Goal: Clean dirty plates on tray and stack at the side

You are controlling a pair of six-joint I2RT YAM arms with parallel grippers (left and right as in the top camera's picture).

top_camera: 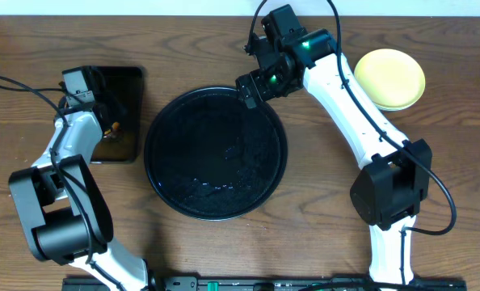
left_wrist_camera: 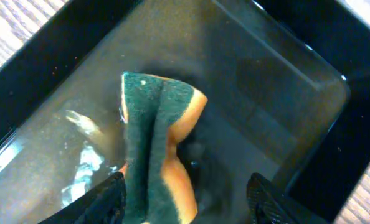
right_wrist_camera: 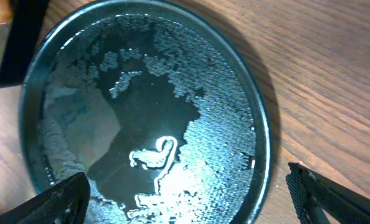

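Large round black tray (top_camera: 216, 153): wet, beaded with droplets.
Pale yellow round plate (top_camera: 389, 78): smear-free — at the tray's two o'clock.
Left pincer (left_wrist_camera: 188, 200): apart — green-orange sponge (left_wrist_camera: 157, 143) between, in rectangular black tray (left_wrist_camera: 284, 81).
Right pincer (right_wrist_camera: 194, 199): apart, over the tray's one o'clock rim.

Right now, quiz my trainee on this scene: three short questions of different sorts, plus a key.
1. True or false: the round tray carries water drops but no plate.
2. Fill in: the one plate in the overhead view is pale ____.
3. The sponge lies: A) on the round tray; B) in the rectangular tray; C) on that plate.
Key: 1 true; 2 yellow; 3 B.
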